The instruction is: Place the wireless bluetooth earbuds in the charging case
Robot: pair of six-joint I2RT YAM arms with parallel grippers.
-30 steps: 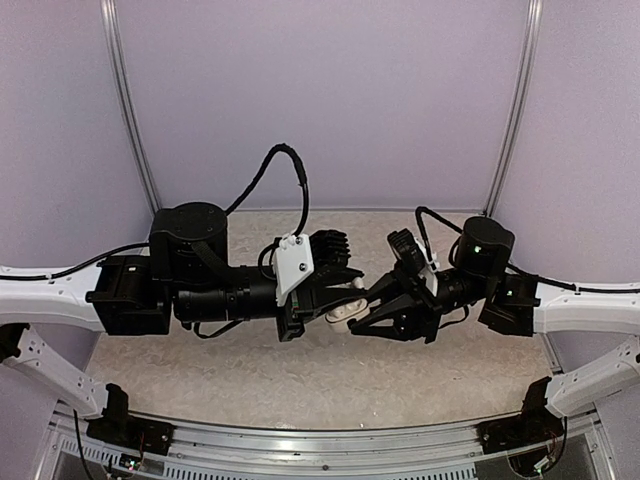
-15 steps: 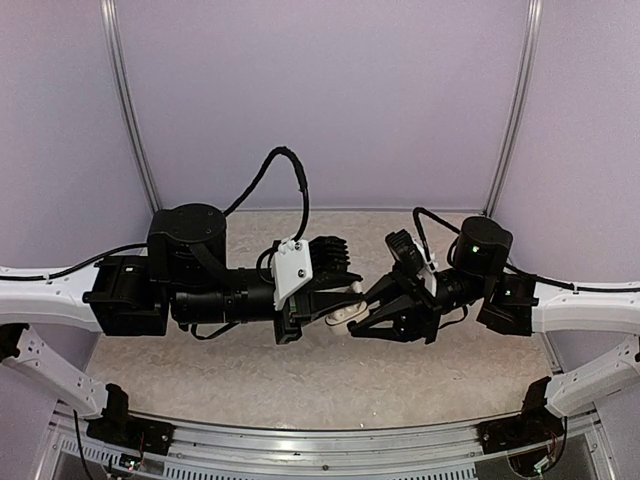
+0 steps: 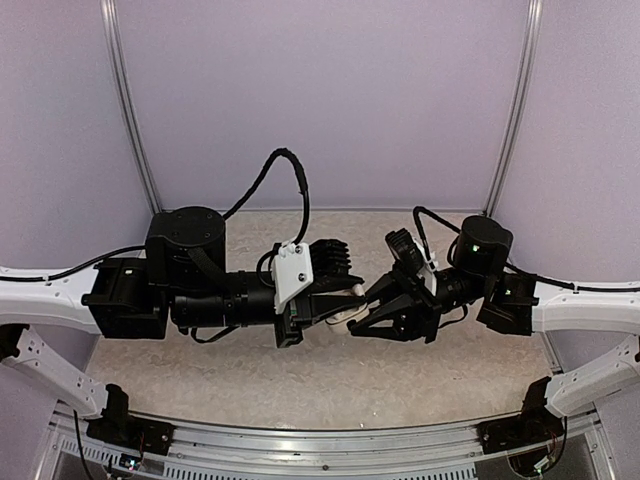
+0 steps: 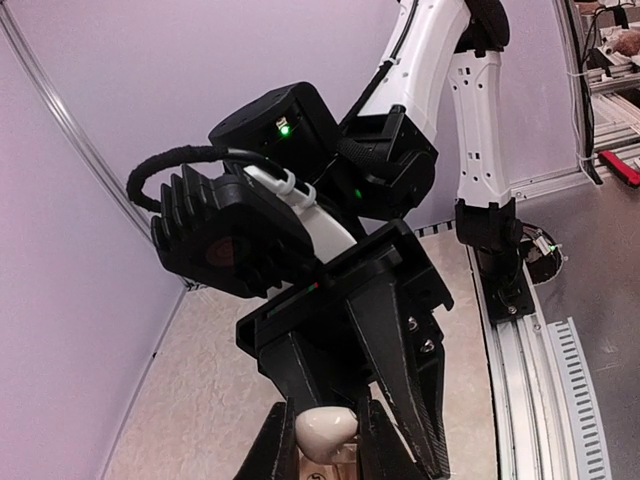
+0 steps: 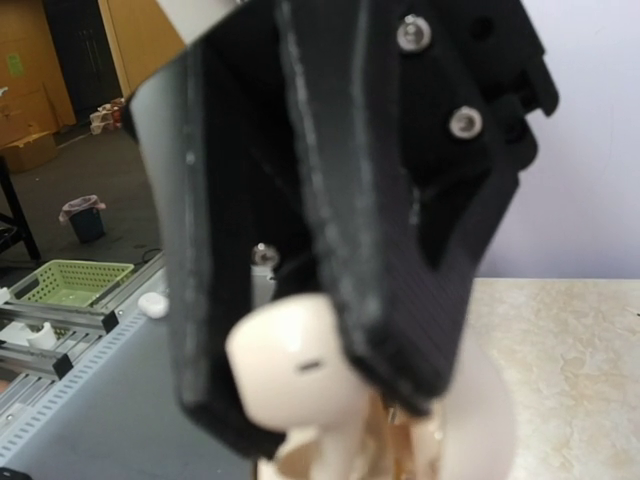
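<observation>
Both grippers meet in mid-air above the table's middle. My left gripper (image 3: 345,300) (image 4: 325,455) is shut on an earbud in the white charging case (image 3: 340,313), which is open, its lid (image 5: 487,425) standing to the right. One white earbud (image 5: 290,365) (image 4: 325,430) stands in the case, stem down, its head between the left fingers (image 4: 268,452). My right gripper (image 3: 352,325) is shut, its tips against the case from the right. One of the left gripper's black fingers (image 4: 400,340) ends on top of the earbud's head. The right gripper's own fingertips are out of sight in the right wrist view, but the left gripper's hold on the earbud is visible.
The beige speckled table (image 3: 300,380) lies below both grippers, with lilac walls on three sides. A metal rail (image 3: 320,440) runs along the near edge. The right arm's white links and base (image 4: 480,150) rise behind its gripper.
Only the left gripper has drifted slightly to the left. Neither gripper's opening has changed.
</observation>
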